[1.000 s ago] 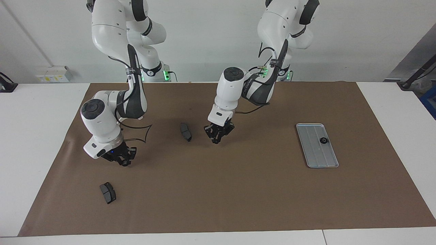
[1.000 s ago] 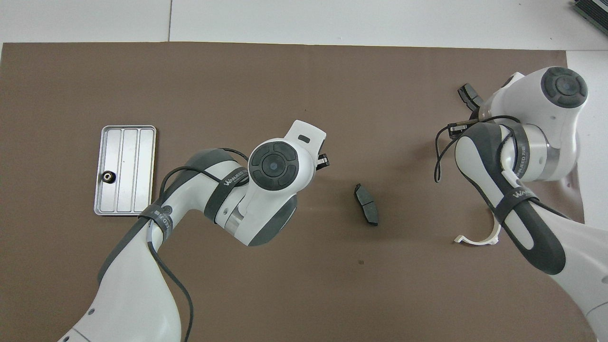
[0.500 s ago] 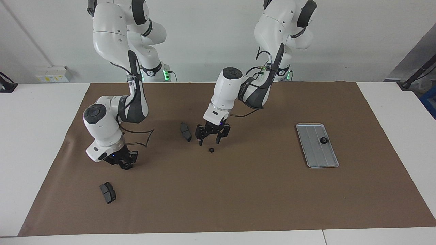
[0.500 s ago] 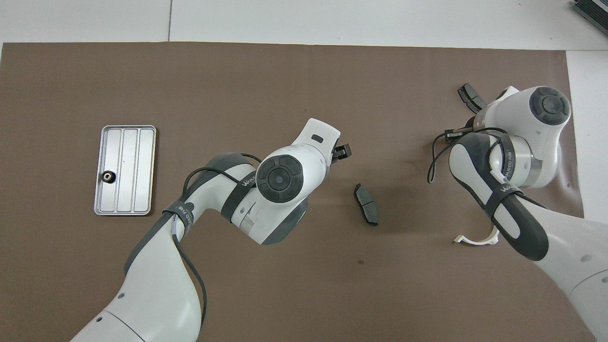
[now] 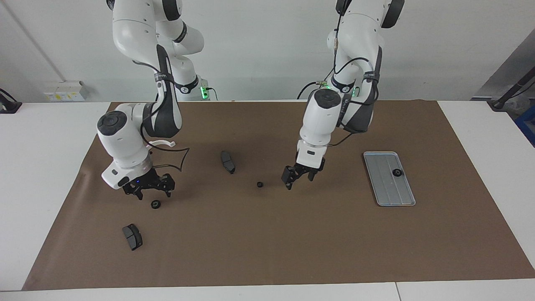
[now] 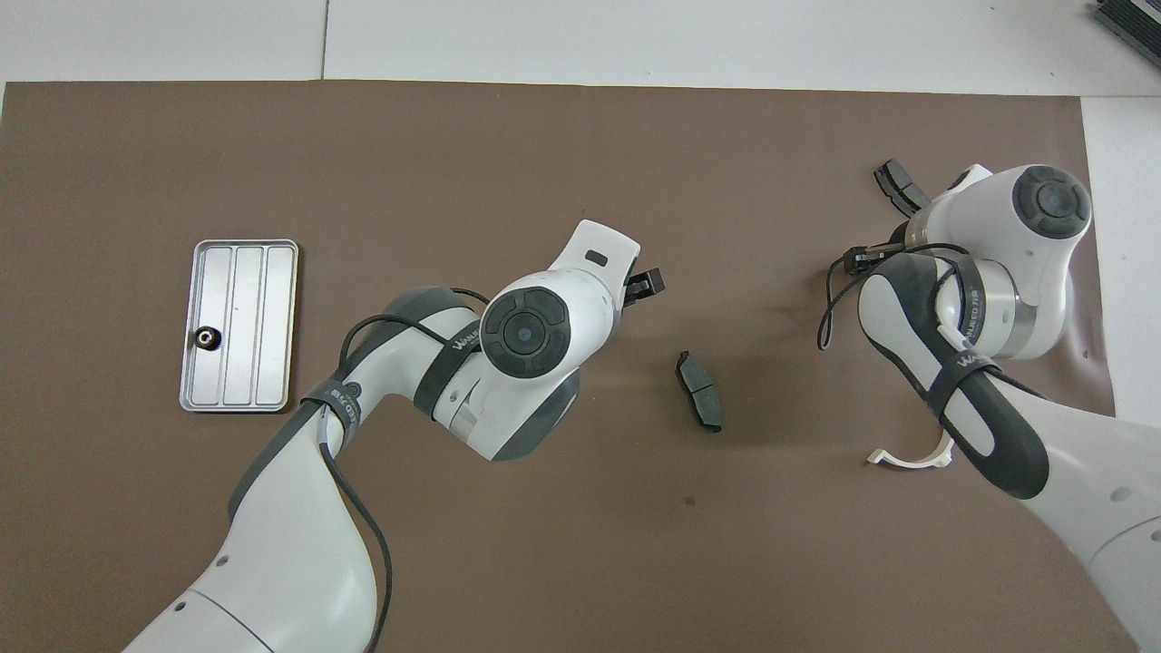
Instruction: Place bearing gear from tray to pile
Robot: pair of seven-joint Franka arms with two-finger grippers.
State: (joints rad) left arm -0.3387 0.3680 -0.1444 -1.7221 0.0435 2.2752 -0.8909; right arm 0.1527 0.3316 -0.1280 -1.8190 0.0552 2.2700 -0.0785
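The left gripper (image 5: 297,179) has swung away toward the tray (image 5: 379,184) and now hangs open and empty above the brown mat (image 5: 292,242). The small black gear (image 5: 260,184) it carried a second ago lies loose on the mat, beside a dark curved pad (image 5: 228,161). One more gear (image 5: 397,172) still sits on the tray.

The right gripper (image 5: 149,189) has spread its fingers too. A second gear (image 5: 155,204) now rests on the mat just below it, clear of the fingertips, not far from the other dark pad (image 5: 132,236). The white half-ring bracket (image 6: 910,456) stays partly hidden under the right arm.
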